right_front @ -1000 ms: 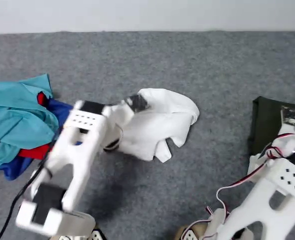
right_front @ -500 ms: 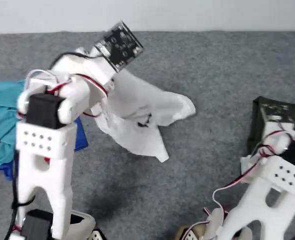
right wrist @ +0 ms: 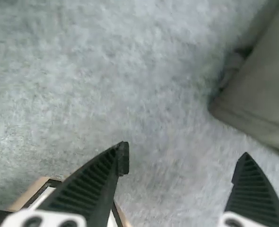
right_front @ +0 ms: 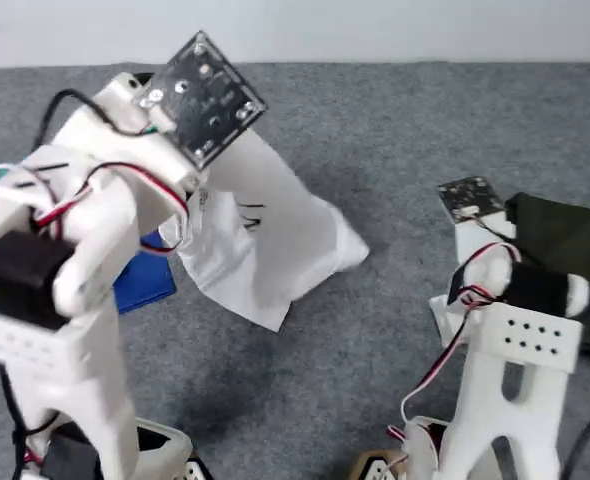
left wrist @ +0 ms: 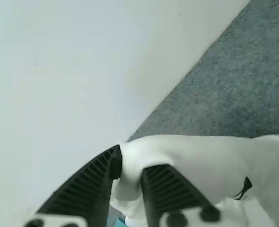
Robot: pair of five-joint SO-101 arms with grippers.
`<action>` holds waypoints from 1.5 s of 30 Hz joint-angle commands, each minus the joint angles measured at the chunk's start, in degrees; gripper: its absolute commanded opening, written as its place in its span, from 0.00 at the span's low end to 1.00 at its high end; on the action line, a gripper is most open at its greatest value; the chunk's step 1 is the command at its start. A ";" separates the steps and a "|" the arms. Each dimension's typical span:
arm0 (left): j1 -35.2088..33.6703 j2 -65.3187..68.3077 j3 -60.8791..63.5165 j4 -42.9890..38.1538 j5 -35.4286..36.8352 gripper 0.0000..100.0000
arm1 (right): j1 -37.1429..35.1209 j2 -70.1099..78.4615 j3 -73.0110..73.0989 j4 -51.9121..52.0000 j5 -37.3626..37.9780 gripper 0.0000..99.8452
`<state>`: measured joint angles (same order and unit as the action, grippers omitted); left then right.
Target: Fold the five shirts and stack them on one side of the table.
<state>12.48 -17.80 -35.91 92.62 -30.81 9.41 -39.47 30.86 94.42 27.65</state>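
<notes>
High: white shirt (right_front: 265,240) hangs over table (right_front: 395,130) middle, hem touching it.
Left wrist: my left gripper (left wrist: 130,166) pinches a thin fold; it may slip, and the shirt would drop bunched.
Right wrist: my right gripper (right wrist: 184,158) spread, low above table.

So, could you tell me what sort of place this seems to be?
Probably a robotics test bench: grey felt tabletop, plain white wall, a white shirt held in the left tool.

Passage: bare counter (right_front: 405,190) between the hanging white shirt (right_front: 265,240) and the dark green shirt (right_front: 565,240). Obstacles: white shirt, centre-left; blue shirt (right_front: 140,285), left side; dark green shirt, right edge.
</notes>
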 commanded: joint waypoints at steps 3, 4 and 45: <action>-2.64 0.53 3.82 4.22 0.70 0.01 | -6.99 -0.84 -0.35 -1.63 0.35 0.35; -3.43 1.41 5.93 4.13 0.70 0.01 | -8.31 -0.84 -0.35 -2.07 0.35 0.35; -39.82 18.81 29.76 3.60 7.30 0.01 | -47.52 54.99 -20.13 -13.32 -13.63 0.29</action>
<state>-25.14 1.89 -5.85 96.31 -24.04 -41.85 14.77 13.45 83.60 13.93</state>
